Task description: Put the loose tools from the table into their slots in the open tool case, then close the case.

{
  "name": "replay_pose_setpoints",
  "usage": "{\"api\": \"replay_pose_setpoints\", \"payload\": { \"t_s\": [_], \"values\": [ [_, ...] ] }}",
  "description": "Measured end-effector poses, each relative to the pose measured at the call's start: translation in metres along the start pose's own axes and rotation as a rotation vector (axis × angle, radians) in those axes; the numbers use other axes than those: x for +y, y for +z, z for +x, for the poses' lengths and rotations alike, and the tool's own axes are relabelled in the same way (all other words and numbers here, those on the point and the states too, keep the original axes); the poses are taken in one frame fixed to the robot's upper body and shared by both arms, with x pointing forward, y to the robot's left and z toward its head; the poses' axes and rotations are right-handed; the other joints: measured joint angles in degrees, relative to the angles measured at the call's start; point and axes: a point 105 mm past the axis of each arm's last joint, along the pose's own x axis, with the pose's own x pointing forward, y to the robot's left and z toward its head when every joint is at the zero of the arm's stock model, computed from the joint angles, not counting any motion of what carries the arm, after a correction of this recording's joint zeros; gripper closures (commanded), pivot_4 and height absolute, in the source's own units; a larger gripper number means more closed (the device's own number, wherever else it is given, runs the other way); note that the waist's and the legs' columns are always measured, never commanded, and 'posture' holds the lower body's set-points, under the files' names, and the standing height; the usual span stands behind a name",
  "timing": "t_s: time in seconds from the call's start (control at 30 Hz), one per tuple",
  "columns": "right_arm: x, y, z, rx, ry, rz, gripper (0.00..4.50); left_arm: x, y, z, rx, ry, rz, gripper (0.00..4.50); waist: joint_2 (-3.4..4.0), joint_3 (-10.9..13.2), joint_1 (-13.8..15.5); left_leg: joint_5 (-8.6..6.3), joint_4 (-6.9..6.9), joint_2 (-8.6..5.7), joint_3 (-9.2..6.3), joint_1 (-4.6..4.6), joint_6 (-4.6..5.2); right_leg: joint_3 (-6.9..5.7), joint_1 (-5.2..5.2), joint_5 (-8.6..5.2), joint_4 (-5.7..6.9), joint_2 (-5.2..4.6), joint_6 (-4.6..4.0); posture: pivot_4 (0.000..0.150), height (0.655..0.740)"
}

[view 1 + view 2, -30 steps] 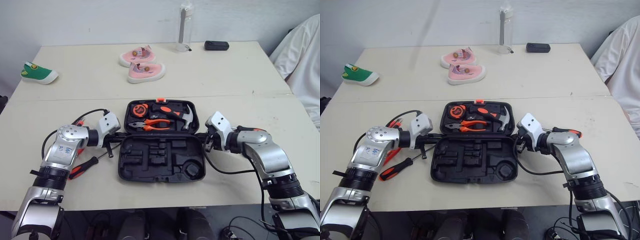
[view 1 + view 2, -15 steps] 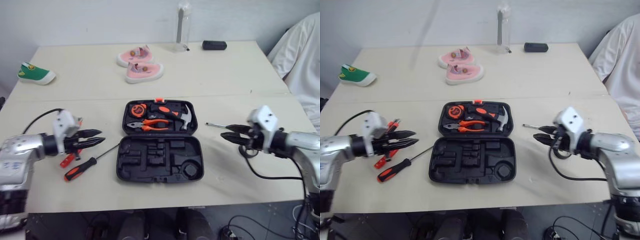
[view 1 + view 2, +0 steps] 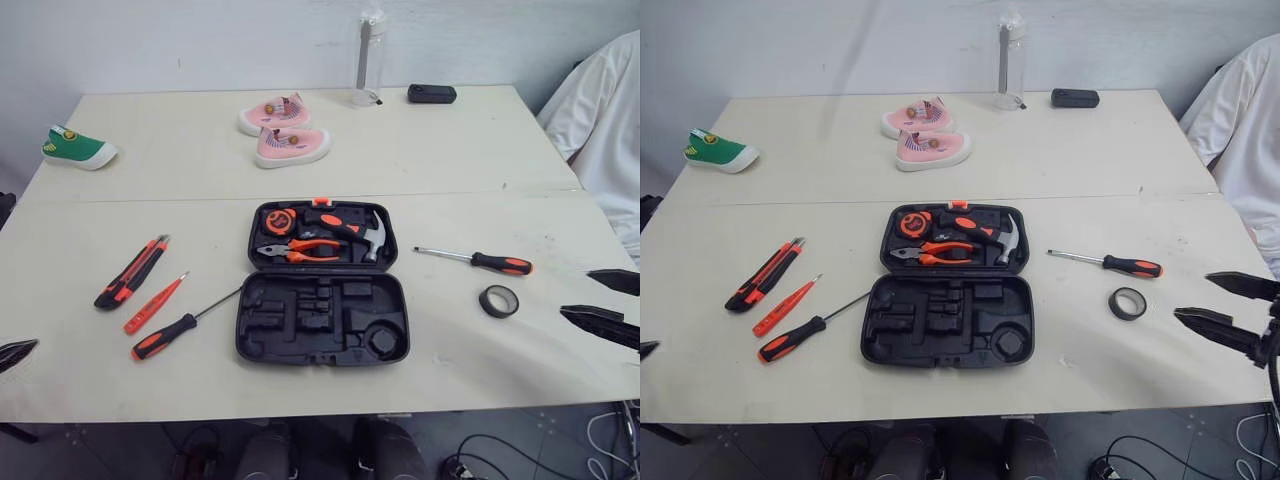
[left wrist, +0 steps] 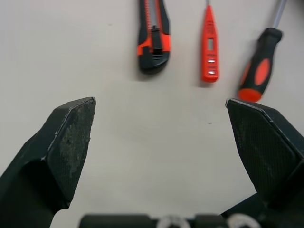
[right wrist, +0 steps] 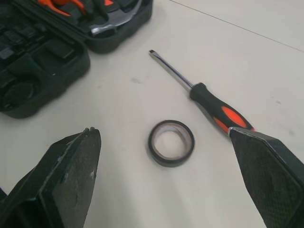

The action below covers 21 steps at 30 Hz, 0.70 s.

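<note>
Five loose tools on the bench (image 3: 450,150), none slotted; open tool case (image 3: 322,318) mid-bench, between the two groups. Far left: left fingers (image 4: 71,137) spread wide, pinching nothing, short of the utility knife (image 3: 132,271), red tester pen (image 3: 156,302) and left screwdriver (image 3: 165,336). Close-lying trio: risk of nipping two handles at once, or of nudging a neighbour askew. Round handles: likely to roll under a glancing touch. In the case's far half: tape measure (image 3: 279,221), pliers (image 3: 310,248) and hammer (image 3: 374,234) already seated; risk of knocking these loose during insertion, or of a proud tool blocking the lid. Right of the case: second screwdriver (image 3: 490,262), tape roll (image 3: 498,300) just beside it. Far right: right fingers (image 3: 1240,335) likewise spread, empty; risk of the flat roll skidding toward the bench edge instead of lifting.
</note>
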Motion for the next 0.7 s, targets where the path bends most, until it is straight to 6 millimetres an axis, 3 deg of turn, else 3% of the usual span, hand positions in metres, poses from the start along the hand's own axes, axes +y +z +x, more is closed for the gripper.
{"api": "replay_pose_setpoints", "payload": {
  "t_s": [0.1,0.17,0.3,0.4,0.53,0.7],
  "values": [
    [0.0,0.007,0.005,-0.016,-0.002,-0.023,0.0,-0.011,0.0,0.008,0.039,-0.062,0.066,0.02,0.0,0.0,-0.42,-0.01,-0.08,0.01,0.08,0.08,-0.04,0.14,-0.02,0.0,0.0,0.0,0.0,0.15,0.7316],
    [0.014,0.019,0.024,-0.041,0.062,-0.071,0.0,-0.028,0.01,0.025,0.03,-0.156,0.123,0.02,0.0,0.0,-0.5,0.0,-0.08,0.04,0.09,0.1,-0.11,0.21,-0.06,0.0,0.08,0.0,0.0,0.15,0.7316],
    [0.07,0.06,0.065,-0.174,0.296,-0.166,0.0,-0.072,0.019,0.06,0.027,-0.367,0.24,0.02,0.16,0.03,-0.73,-0.02,-0.19,0.07,0.22,0.12,-0.22,0.38,-0.17,-0.02,0.29,0.08,-0.03,0.15,0.7316],
    [0.112,0.092,0.076,-0.267,0.476,-0.237,0.0,-0.097,0.017,0.078,0.031,-0.486,0.27,0.02,0.15,0.05,-0.7,-0.01,-0.15,0.12,0.26,0.07,-0.21,0.4,-0.2,-0.02,0.31,0.22,-0.03,0.15,0.7316],
    [0.148,0.118,0.082,-0.346,0.67,-0.314,0.0,-0.104,0.015,0.098,0.02,-0.507,0.336,0.02,0.11,0.03,-0.58,-0.01,-0.02,0.1,0.45,0.09,-0.1,0.5,-0.18,-0.01,0.29,0.22,-0.02,0.15,0.7316],
    [0.165,0.129,0.087,-0.383,0.772,-0.326,0.0,-0.107,0.011,0.116,-0.001,-0.506,0.317,0.02,-0.06,-0.04,-0.37,-0.04,-0.01,0.1,0.42,0.06,-0.05,0.51,-0.19,-0.01,0.3,0.2,-0.02,0.15,0.7316]
  ]
}}
